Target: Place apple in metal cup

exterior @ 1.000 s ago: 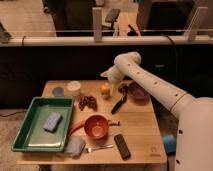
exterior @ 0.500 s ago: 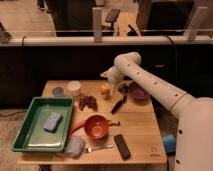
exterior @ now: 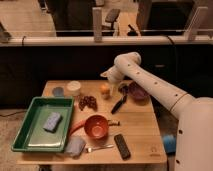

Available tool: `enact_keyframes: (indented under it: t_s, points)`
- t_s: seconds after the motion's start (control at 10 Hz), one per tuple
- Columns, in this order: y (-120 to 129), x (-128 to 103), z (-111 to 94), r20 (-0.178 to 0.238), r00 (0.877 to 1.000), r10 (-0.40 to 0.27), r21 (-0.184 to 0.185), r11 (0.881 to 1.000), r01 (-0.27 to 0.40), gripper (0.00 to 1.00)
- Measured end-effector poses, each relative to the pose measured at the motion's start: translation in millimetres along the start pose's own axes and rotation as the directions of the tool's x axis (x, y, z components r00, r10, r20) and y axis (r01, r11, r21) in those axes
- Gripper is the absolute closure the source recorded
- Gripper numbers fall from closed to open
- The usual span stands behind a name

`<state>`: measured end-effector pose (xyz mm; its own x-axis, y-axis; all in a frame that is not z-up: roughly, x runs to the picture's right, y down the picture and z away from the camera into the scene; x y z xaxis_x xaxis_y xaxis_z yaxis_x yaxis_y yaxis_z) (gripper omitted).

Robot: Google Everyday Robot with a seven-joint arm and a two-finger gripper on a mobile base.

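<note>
The apple is a small orange-yellow fruit standing on the wooden table near its far middle. My gripper hangs at the end of the white arm, directly above the apple. A small dull metal cup stands just right of the apple, next to a dark purple bowl. I cannot tell whether the gripper touches the apple.
A green tray holding a blue sponge fills the left side. A dark red lumpy cluster, orange-red bowl, black utensil, remote, grey cloth and white tub lie around.
</note>
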<state>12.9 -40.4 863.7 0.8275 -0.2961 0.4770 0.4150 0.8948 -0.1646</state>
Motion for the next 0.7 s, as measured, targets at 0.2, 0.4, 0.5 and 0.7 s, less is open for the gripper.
enact_keyframes:
  t_s: [0.2,0.4,0.5,0.7]
  points:
    - [53,-17,21,0.025,0.999,0.024,-0.051,0.998,-0.023,0.2]
    - [143,-50,48,0.065,0.996,0.067,-0.137,0.989,-0.058,0.2]
    - [184,-66,58,0.08,0.993,0.087,-0.177,0.982,-0.072,0.2]
    - [264,-100,71,0.109,0.986,0.128,-0.253,0.963,-0.097,0.2]
